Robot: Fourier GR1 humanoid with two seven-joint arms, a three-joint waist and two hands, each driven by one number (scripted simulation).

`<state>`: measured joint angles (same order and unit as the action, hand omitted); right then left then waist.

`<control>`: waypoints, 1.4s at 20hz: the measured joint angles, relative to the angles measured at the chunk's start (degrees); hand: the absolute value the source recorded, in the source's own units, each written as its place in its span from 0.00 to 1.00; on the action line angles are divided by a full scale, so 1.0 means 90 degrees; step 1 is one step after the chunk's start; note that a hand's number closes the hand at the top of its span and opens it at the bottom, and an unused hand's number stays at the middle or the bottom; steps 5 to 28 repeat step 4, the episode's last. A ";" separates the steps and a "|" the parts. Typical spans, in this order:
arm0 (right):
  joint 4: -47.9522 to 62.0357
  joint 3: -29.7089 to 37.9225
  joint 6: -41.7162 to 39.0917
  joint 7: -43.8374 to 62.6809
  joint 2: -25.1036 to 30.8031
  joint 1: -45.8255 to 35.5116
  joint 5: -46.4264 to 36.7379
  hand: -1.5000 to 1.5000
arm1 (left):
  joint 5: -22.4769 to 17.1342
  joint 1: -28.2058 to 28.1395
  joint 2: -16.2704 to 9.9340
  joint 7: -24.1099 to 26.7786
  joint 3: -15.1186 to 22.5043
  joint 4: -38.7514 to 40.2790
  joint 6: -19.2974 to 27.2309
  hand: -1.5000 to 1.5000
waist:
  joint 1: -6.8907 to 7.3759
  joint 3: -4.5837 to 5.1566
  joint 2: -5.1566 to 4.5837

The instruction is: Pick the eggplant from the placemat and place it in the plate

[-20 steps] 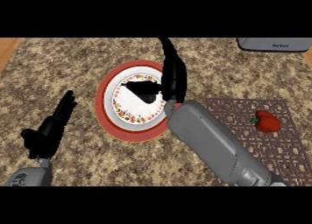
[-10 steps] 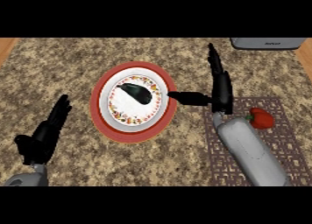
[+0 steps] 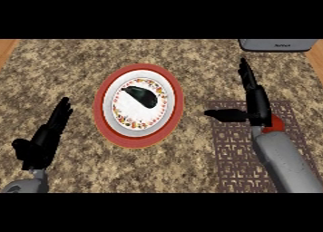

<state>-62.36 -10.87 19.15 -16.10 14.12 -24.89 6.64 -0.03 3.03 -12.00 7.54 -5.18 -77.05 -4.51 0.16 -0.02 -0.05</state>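
FYI: your right hand (image 3: 256,100) pulled back over the brown patterned placemat (image 3: 234,149), fingers spread, holding nothing. Dark eggplant (image 3: 141,96) stayed in the red-rimmed white plate (image 3: 139,136). Left hand (image 3: 45,138) rested open, unchanged.

Showed a dark, perhaps deep purple eggplant (image 3: 141,96), a red-rimmed white plate (image 3: 108,108) with speckled band, a brown patterned placemat (image 3: 232,149).

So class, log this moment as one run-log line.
eggplant: in plate | right hand: open, above placemat | left hand: open, resting | red item: on placemat
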 measured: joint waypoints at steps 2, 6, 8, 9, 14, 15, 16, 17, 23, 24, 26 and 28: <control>0.0355 0.0186 -0.0234 -0.0295 0.0024 -0.0026 -0.0030 0.00 | 0.0031 0.0024 0.0025 -0.0142 0.0011 -0.0126 0.0031 0.50 | 0.0008 0.0001 0.0001; 0.0593 0.0383 -0.0456 -0.0574 0.0103 -0.0009 -0.0066 0.00 | 0.0056 0.0025 0.0059 -0.0147 -0.0001 -0.0121 0.0040 0.50 | 0.0009 0.0001 0.0000; 0.0593 0.0383 -0.0456 -0.0574 0.0103 -0.0009 -0.0066 0.00 | 0.0056 0.0025 0.0059 -0.0147 -0.0001 -0.0121 0.0040 0.50 | 0.0009 0.0001 0.0000; 0.0593 0.0383 -0.0456 -0.0574 0.0103 -0.0009 -0.0066 0.00 | 0.0056 0.0025 0.0059 -0.0147 -0.0001 -0.0121 0.0040 0.50 | 0.0009 0.0001 0.0000; 0.0593 0.0383 -0.0456 -0.0574 0.0103 -0.0009 -0.0066 0.00 | 0.0056 0.0025 0.0059 -0.0147 -0.0001 -0.0121 0.0040 0.50 | 0.0009 0.0001 0.0000; 0.0593 0.0383 -0.0456 -0.0574 0.0103 -0.0009 -0.0066 0.00 | 0.0056 0.0025 0.0059 -0.0147 -0.0001 -0.0121 0.0040 0.50 | 0.0009 0.0001 0.0000; 0.0593 0.0383 -0.0456 -0.0574 0.0103 -0.0009 -0.0066 0.00 | 0.0056 0.0025 0.0059 -0.0147 -0.0001 -0.0121 0.0040 0.50 | 0.0009 0.0001 0.0000; 0.0593 0.0383 -0.0456 -0.0574 0.0103 -0.0009 -0.0066 0.00 | 0.0056 0.0025 0.0059 -0.0147 -0.0001 -0.0121 0.0040 0.50 | 0.0009 0.0001 0.0000; 0.0593 0.0383 -0.0456 -0.0574 0.0103 -0.0009 -0.0066 0.00 | 0.0056 0.0025 0.0059 -0.0147 -0.0001 -0.0121 0.0040 0.50 | 0.0009 0.0001 0.0000; 0.0593 0.0383 -0.0456 -0.0574 0.0103 -0.0009 -0.0066 0.00 | 0.0056 0.0025 0.0059 -0.0147 -0.0001 -0.0121 0.0040 0.50 | 0.0009 0.0001 0.0000; 0.0593 0.0383 -0.0456 -0.0574 0.0103 -0.0009 -0.0066 0.00 | 0.0056 0.0025 0.0059 -0.0147 -0.0001 -0.0121 0.0040 0.50 | 0.0009 0.0001 0.0000; 0.0593 0.0383 -0.0456 -0.0574 0.0103 -0.0009 -0.0066 0.00 | 0.0056 0.0025 0.0059 -0.0147 -0.0001 -0.0121 0.0040 0.50 | 0.0009 0.0001 0.0000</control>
